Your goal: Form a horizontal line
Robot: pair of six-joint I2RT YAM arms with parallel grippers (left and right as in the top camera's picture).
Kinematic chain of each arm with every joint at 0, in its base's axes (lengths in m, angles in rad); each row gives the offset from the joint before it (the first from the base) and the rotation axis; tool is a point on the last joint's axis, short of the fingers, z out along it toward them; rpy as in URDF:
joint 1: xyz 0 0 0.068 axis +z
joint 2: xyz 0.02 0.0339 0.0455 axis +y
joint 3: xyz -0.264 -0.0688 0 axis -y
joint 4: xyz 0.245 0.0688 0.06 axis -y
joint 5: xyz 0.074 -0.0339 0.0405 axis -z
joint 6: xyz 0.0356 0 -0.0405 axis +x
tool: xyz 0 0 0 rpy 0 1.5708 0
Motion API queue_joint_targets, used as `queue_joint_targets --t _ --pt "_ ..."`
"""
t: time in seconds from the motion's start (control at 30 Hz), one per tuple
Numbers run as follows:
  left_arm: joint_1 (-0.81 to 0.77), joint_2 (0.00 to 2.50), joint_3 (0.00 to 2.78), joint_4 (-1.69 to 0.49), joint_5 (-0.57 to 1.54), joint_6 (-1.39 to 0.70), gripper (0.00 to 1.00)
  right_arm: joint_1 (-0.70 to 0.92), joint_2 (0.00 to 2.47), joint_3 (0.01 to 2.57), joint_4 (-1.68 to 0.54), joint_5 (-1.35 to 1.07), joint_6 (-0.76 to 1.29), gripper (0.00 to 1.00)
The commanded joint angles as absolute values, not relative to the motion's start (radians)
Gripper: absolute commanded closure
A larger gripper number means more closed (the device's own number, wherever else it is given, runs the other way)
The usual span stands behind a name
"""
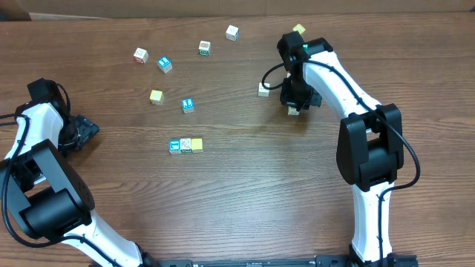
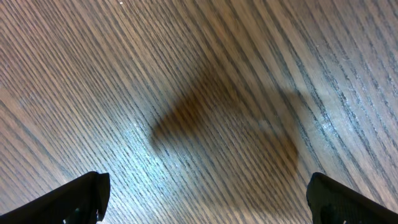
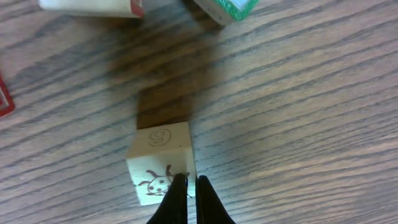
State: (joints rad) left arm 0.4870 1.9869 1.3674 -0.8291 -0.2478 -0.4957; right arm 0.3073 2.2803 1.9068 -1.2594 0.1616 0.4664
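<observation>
1. Since the horizontal line (image 1: 185, 144) has only three cubes so far (blue-faced, white and pale yellow, touching side by side near the middle of the table (image 1: 245, 170)), you need a fourth. The pale cube (image 1: 295, 111) under your right hand (image 1: 295, 101), well apart from the row, looks like the candidate.
2. Expect the pale cube (image 3: 160, 163) to be light, stiff and smooth-faced, probably wood. It will likely slide or spin at a nudge and will not crush. It carries a drawn ladybird and a "6".
3. Take it across two opposite flat faces, centred. A hold at a corner would probably let it twist out.
4. Your right hand points steeply down, with its arm reaching in from the right side of the table. In the wrist view its fingers (image 3: 179, 198) are pressed together, tips at the cube's near edge and not around it. You would have to spread them before gripping.
5. Your left hand (image 2: 210, 198) hangs low over bare wood at the left edge of the table. Its fingers are spread wide and hold nothing.
6. Mind the white cube (image 1: 263, 90) just beside your right hand, since a sweep could knock it.
</observation>
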Motion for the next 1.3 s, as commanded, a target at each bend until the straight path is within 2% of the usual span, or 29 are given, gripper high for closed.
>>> queue_joint_targets --t 0.0,0.63,1.0,1.1,1.27 --pt "0.493 1.99 1.362 -0.828 -0.258 -0.495 0.0 0.295 2.254 1.898 -1.25 0.175 0.467 0.96" --pt "0.493 1.99 1.362 -0.828 -0.258 -0.495 0.0 0.255 2.254 1.772 -1.153 0.177 0.47 0.96" --pt "0.493 1.99 1.362 -0.828 -0.258 -0.495 0.0 0.192 2.254 1.806 -1.171 0.194 0.466 0.96" --pt "0.493 1.99 1.362 -0.828 -0.258 -0.495 0.0 0.186 2.254 1.852 -1.208 0.165 0.459 0.96" --pt "0.493 1.99 1.362 -0.828 -0.258 -0.495 0.0 0.195 2.254 1.9 -1.232 0.006 0.337 0.96"
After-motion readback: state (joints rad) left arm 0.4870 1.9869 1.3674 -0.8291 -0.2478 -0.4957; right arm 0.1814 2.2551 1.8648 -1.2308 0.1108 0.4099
